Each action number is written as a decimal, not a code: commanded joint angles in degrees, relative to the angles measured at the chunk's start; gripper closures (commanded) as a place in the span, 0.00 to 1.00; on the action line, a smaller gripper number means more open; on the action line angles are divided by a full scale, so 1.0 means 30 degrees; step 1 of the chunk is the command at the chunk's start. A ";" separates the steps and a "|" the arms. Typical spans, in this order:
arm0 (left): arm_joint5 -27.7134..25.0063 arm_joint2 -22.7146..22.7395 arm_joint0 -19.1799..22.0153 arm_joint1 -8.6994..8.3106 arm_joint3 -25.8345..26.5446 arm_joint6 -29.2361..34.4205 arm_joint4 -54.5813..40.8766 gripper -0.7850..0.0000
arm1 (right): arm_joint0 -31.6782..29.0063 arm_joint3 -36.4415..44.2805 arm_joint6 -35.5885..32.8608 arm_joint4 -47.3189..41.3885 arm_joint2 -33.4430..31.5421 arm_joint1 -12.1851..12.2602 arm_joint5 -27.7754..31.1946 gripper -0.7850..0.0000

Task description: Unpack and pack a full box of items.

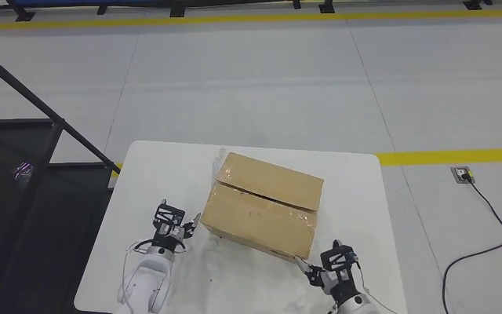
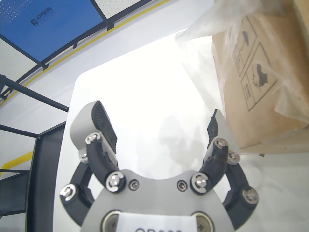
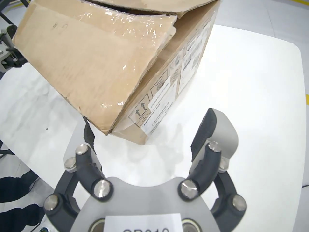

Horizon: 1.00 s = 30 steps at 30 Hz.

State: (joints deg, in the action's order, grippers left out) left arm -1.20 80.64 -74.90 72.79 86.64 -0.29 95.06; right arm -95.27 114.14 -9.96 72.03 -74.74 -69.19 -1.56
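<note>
A brown cardboard box (image 1: 263, 206) is sitting near the middle of a white surface (image 1: 157, 169), turned at an angle to the surface's edges. Its top flaps are folded down, but the seam between them is gaping a little, showing a dark slit. Clear glossy film (image 3: 135, 20) is clinging to the flaps along that seam, and a loose crumpled piece of it is sticking out past one end of the box. Printed handling symbols and white labels are showing on the box's end walls.

The left gripper (image 1: 174, 221) is hanging just beside the box's near left corner with its fingers spread apart and nothing between them; from its own wrist, the box wall (image 2: 260, 73) is rising close beside one fingertip. The right gripper (image 1: 325, 263) is moving at the box's near right corner, also spread wide and holding nothing. One of its fingers is lying right by the flap's lower corner, though contact cannot be judged.

A yellow line (image 1: 439, 157) is running across the grey floor beyond the surface.
</note>
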 commanded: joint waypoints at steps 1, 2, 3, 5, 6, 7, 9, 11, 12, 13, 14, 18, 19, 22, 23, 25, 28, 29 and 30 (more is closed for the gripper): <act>-0.0159 -0.0027 -0.0179 -0.0018 0.0188 -0.0202 0.0157 0.00 | -0.0297 0.0245 0.1002 -0.0976 -0.0456 0.0071 0.1644 0.00; -0.0239 -0.0027 -0.0271 -0.0028 0.0272 -0.0304 0.0204 0.00 | -0.0529 0.0282 0.1772 -0.1470 -0.0832 0.0125 0.2602 0.00; -0.0327 -0.0028 -0.0359 -0.0035 0.0359 -0.0406 0.0216 0.00 | -0.0784 0.0288 0.2483 -0.1907 -0.1214 0.0174 0.3388 0.00; -0.0548 -0.0015 -0.0524 -0.0056 0.0517 -0.0633 0.0251 0.00 | -0.1191 0.0275 0.3688 -0.2642 -0.1811 0.0250 0.4789 0.00; -0.0668 -0.0010 -0.0602 -0.0069 0.0588 -0.0741 0.0286 0.00 | -0.1315 0.0256 0.4134 -0.2915 -0.1987 0.0286 0.5554 0.00; -0.0816 0.0006 -0.0676 -0.0085 0.0646 -0.0875 0.0336 0.00 | -0.1419 0.0234 0.4488 -0.3059 -0.2120 0.0318 0.6193 0.00; -0.1091 0.0066 -0.0834 -0.0118 0.0744 -0.1139 0.0368 0.00 | -0.1513 0.0167 0.4974 -0.3286 -0.2334 0.0364 0.7107 0.00; -0.1447 0.0114 -0.1019 -0.0164 0.0864 -0.1486 0.0521 0.00 | -0.1466 0.0100 0.5172 -0.3457 -0.2463 0.0402 0.7849 0.00; -0.1635 0.0138 -0.1114 -0.0187 0.0929 -0.1663 0.0579 0.00 | -0.1392 0.0064 0.5220 -0.3530 -0.2520 0.0421 0.8208 0.00; -0.1829 0.0162 -0.1204 -0.0211 0.0994 -0.1828 0.0639 0.00 | -0.1318 0.0009 0.5244 -0.3657 -0.2575 0.0438 0.8537 0.00; -0.2029 0.0185 -0.1289 -0.0233 0.1076 -0.2030 0.0668 0.00 | -0.1234 -0.0050 0.5223 -0.3774 -0.2626 0.0454 0.8838 0.00; -0.2859 0.0231 -0.1626 -0.0339 0.1347 -0.2668 0.1064 0.00 | -0.0798 -0.0330 0.5164 -0.4342 -0.2756 0.0513 1.0074 0.00; -0.3096 0.0264 -0.1713 -0.0371 0.1421 -0.2815 0.1147 0.00 | -0.0696 -0.0435 0.5181 -0.4498 -0.2801 0.0529 1.0391 0.00; -0.3910 0.0379 -0.2035 -0.0474 0.1600 -0.3301 0.1342 0.00 | -0.0474 -0.0641 0.5221 -0.4808 -0.2934 0.0570 1.1063 0.00; -0.4194 0.0446 -0.2148 -0.0511 0.1662 -0.3437 0.1375 0.00 | -0.0425 -0.0688 0.5198 -0.4877 -0.2989 0.0580 1.1140 0.00; -0.4375 0.0640 -0.2355 -0.0571 0.1771 -0.3573 0.1430 0.00 | -0.0330 -0.0742 0.5159 -0.5039 -0.3019 0.0597 1.1377 0.00; -0.3092 0.1088 -0.2478 -0.0545 0.1715 -0.3008 0.0969 0.00 | -0.0220 -0.0837 0.5113 -0.5197 -0.3086 0.0615 1.1514 0.00; -0.2144 0.1170 -0.2338 -0.0487 0.1626 -0.2404 0.0772 0.00 | -0.0197 -0.0847 0.5118 -0.5261 -0.3089 0.0621 1.1589 0.00; -0.1123 0.1131 -0.2114 -0.0405 0.1515 -0.1799 0.0571 0.00 | -0.0183 -0.0851 0.5155 -0.5294 -0.3113 0.0627 1.1661 0.00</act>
State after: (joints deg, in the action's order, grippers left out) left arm -8.88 84.07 -81.99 71.31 91.57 -8.10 97.49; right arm -95.86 111.59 5.40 56.27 -84.02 -67.33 33.21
